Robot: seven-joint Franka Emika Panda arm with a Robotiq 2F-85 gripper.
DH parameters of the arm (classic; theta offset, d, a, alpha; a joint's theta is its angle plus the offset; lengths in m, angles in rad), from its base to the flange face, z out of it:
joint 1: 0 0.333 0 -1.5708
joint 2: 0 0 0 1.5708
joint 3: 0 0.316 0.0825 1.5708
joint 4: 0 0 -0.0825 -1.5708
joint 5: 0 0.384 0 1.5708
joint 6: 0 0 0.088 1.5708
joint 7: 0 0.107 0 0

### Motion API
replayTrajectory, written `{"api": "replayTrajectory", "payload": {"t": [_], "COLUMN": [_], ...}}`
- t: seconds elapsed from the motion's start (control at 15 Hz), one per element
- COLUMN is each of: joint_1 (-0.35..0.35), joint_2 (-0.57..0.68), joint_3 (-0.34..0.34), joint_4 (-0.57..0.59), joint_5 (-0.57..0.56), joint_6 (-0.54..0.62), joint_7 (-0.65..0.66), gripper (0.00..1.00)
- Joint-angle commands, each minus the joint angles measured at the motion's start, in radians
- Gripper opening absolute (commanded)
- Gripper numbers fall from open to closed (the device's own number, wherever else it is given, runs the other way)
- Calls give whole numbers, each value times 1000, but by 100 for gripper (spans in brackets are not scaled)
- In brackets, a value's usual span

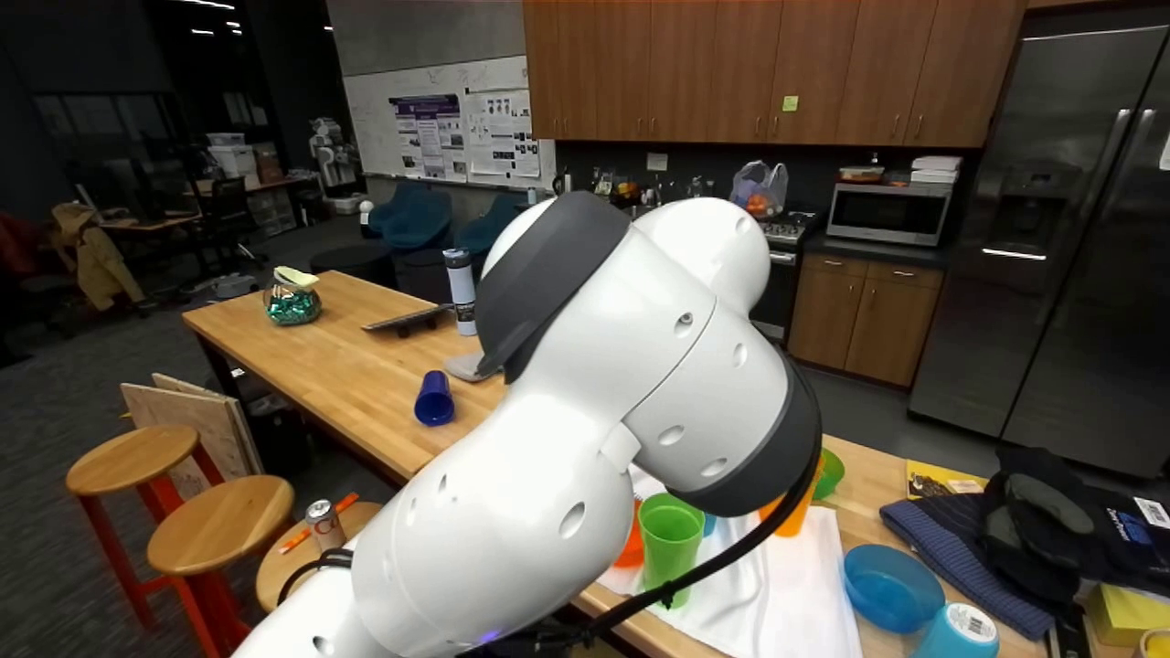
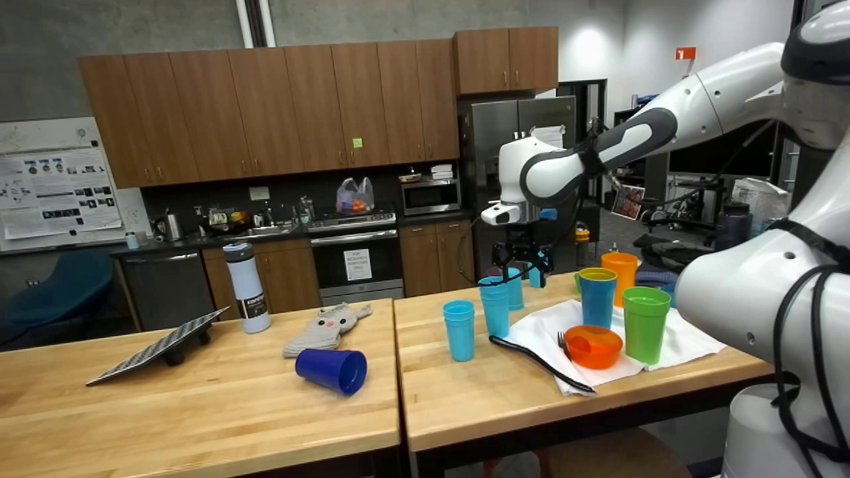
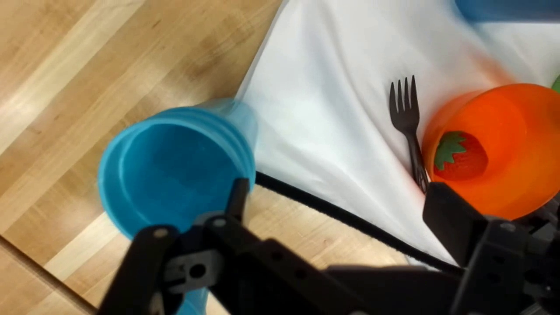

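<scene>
My gripper [image 3: 339,192] is open and empty in the wrist view, its fingers wide apart. The left finger overlaps the rim of a light-blue cup stack [image 3: 175,166]; I cannot tell whether it touches. The right finger overlaps the edge of an orange bowl [image 3: 520,144] holding a toy strawberry [image 3: 463,164]. Between the fingers lie a black cord [image 3: 328,211] and the edge of a white cloth [image 3: 315,105]. A dark fork [image 3: 406,116] lies on the cloth beside the bowl. In an exterior view the gripper [image 2: 523,262] points down behind light-blue cups [image 2: 495,309]. The arm hides it in an exterior view.
A light-blue cup stack [image 2: 459,332] stands near the table gap [image 2: 398,372]. A green cup [image 2: 645,325], a blue cup [image 2: 597,302] and an orange cup [image 2: 622,272] stand right. Leftward are a lying dark-blue cup [image 2: 322,367], a bottle [image 2: 249,292] and a tilted panel [image 2: 159,348].
</scene>
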Motion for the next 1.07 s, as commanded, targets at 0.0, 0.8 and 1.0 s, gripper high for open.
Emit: {"api": "replayTrajectory", "payload": {"t": [0.0,0.8,1.0], "joint_1": [-3,-105,-119], "joint_2": [-48,-34,-30], "joint_3": [-8,28,36], "joint_4": [-9,-152,-168], "joint_5": [-37,-143,-139], "joint_6": [45,321,347], "joint_7": [-26,20,14], "gripper": [100,100,100]}}
